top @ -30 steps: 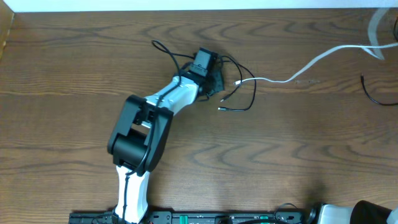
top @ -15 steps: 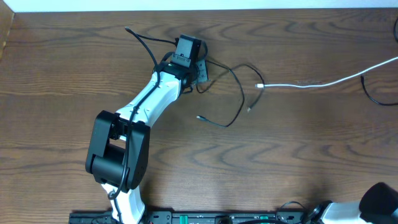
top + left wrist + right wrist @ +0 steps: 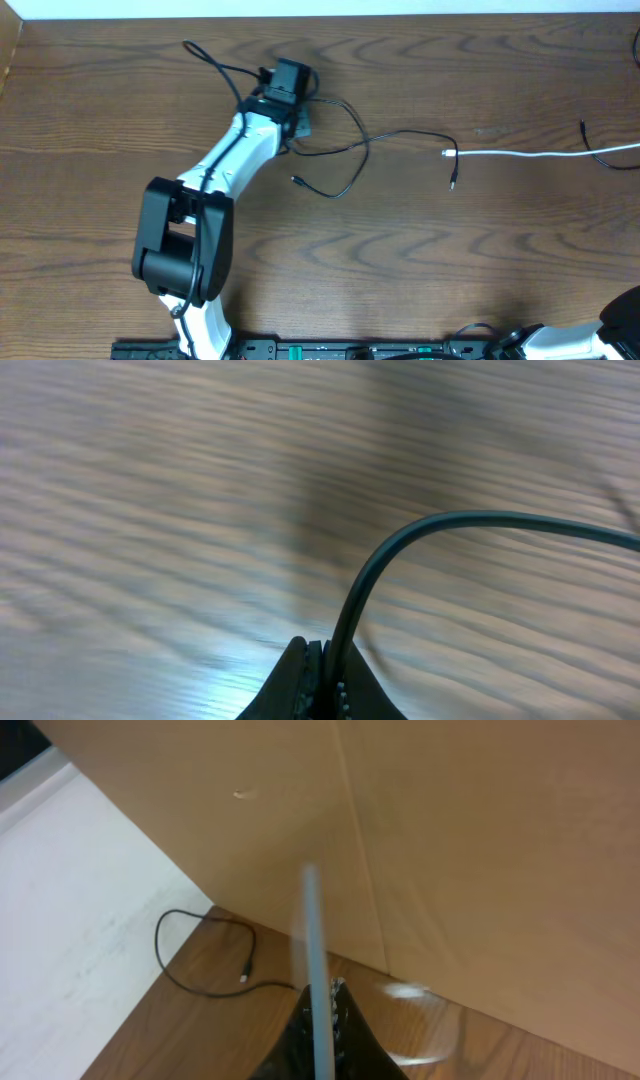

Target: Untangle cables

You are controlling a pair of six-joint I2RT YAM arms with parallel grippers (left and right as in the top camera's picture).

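Note:
In the overhead view my left gripper sits at the back left of the table, shut on the black cable. That cable trails right in loose curves, one plug end lying near the arm. The white cable lies straight toward the right edge, its plug beside the black cable's far end. The left wrist view shows the black cable rising from the shut left gripper. The right gripper is off the overhead frame; its wrist view shows it shut on the white cable.
Another thin black cable lies at the table's right edge, seen with its plug in the right wrist view. A cardboard wall stands behind the table there. The left arm crosses the front left.
The left gripper has drawn the black cable left and toward the back. The white cable has slid right and its plug is still caught at the black cable's bent far end.

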